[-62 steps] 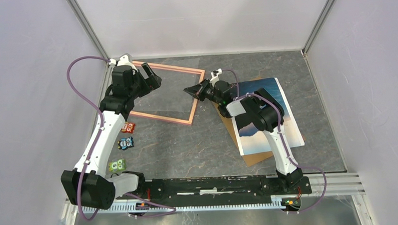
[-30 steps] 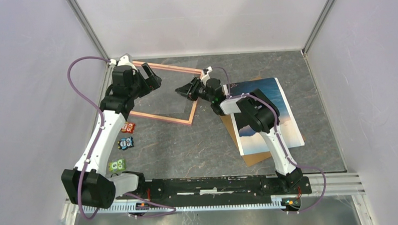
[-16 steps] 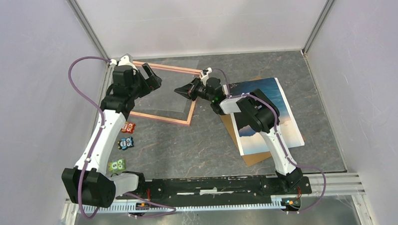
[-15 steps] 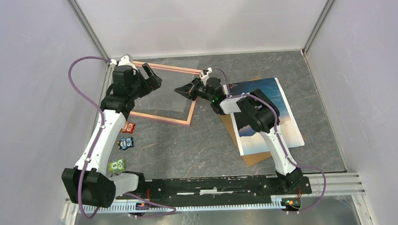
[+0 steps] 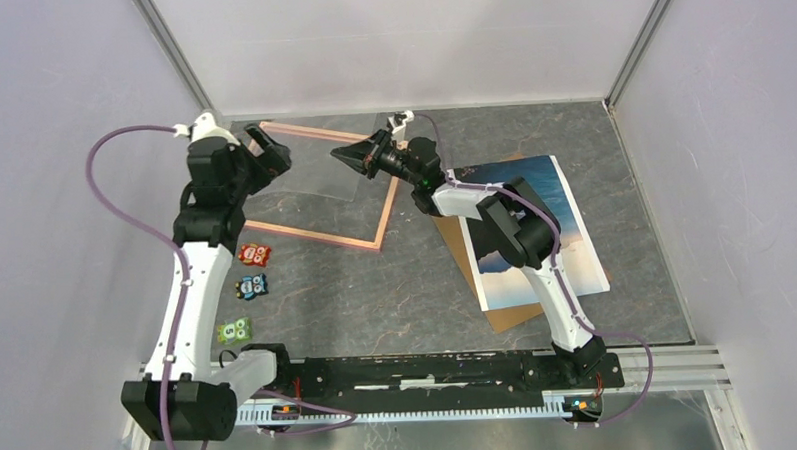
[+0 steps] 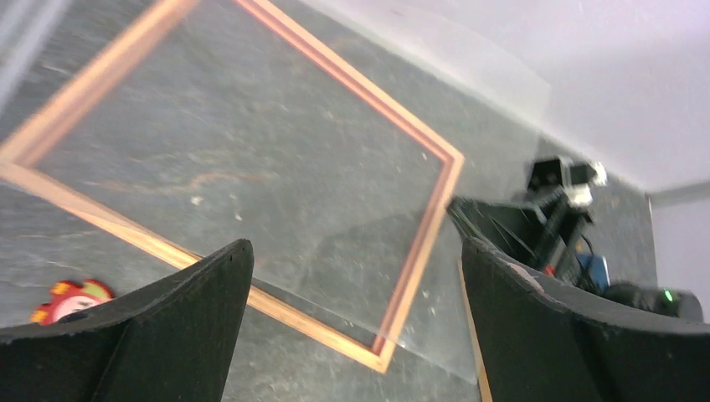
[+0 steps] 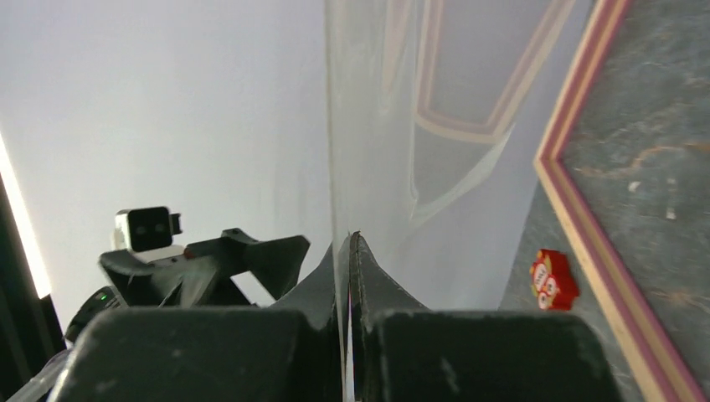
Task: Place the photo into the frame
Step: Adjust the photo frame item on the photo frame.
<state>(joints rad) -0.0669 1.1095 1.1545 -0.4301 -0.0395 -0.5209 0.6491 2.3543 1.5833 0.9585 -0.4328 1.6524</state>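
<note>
The salmon-pink frame (image 5: 315,235) lies flat at the back left of the table, seen close in the left wrist view (image 6: 419,243) and the right wrist view (image 7: 586,218). A clear sheet (image 5: 312,168) hangs tilted over it, its right edge pinched in my shut right gripper (image 5: 340,157) (image 7: 349,239). The photo (image 5: 540,230), mountains and blue water face up, rests at the right on a brown backing board (image 5: 508,316). My left gripper (image 5: 275,152) (image 6: 352,260) hovers open above the frame's back left part, holding nothing.
Three small toy figures, red (image 5: 255,255), blue (image 5: 252,286) and green (image 5: 235,331), lie in a row in front of the left end of the frame's near edge. Grey walls close in the table at left, back and right. The arm rail (image 5: 430,369) runs along the near edge.
My right gripper closed on the clear sheet's edge and raised it toward the back. The left arm swung to the left and slightly up, still open.
</note>
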